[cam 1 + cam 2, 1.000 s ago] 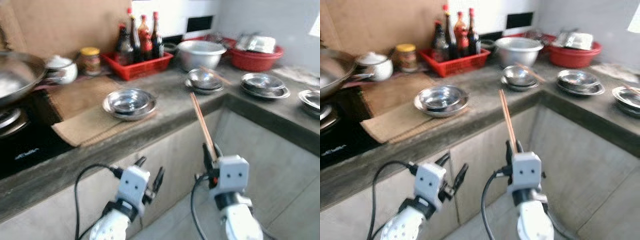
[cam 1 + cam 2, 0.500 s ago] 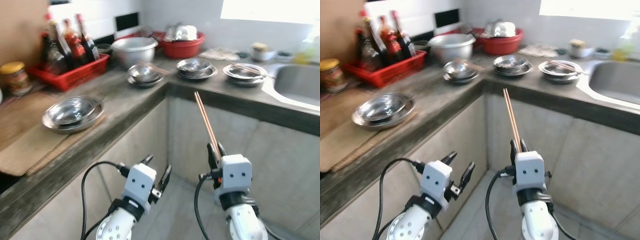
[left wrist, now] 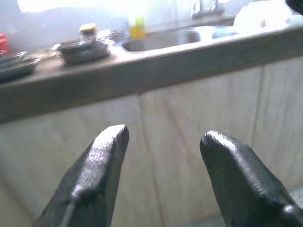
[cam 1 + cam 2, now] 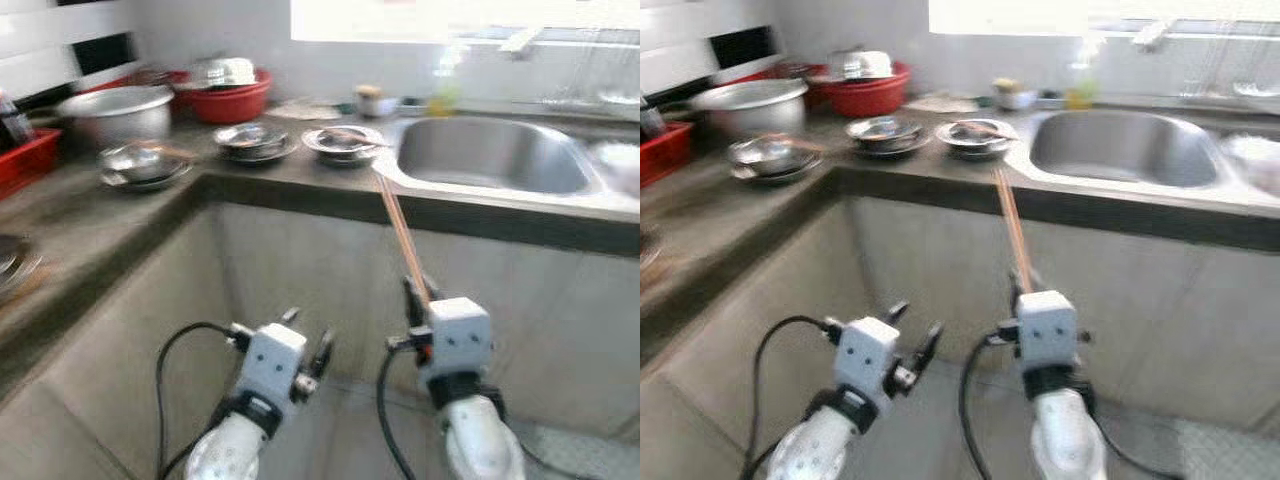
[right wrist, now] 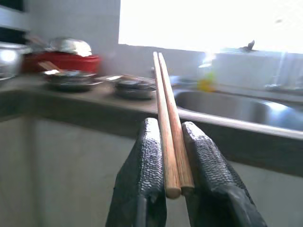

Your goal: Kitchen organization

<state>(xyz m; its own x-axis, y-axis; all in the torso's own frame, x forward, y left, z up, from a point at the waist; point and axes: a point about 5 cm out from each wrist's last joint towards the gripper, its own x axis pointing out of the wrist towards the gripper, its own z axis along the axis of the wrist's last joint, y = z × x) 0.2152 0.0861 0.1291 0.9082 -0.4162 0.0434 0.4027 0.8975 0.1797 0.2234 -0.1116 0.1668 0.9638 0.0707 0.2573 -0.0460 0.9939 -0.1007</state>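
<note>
Two wooden chopsticks [image 5: 168,127] stand clamped side by side in the right gripper [image 4: 418,296], jaws closed on their lower ends, tips slanting toward 11 o'clock past the counter [image 4: 300,185] edge by the sink [image 4: 490,155]. Left gripper [image 4: 305,340] hangs low, jaws wide and holding nothing. Steel bowls [image 4: 250,138] (somewhat blurred) sit on the counter.

A steel sink [image 4: 490,155] is set in the counter at upper right, a red basin [image 4: 228,98] at upper left.
</note>
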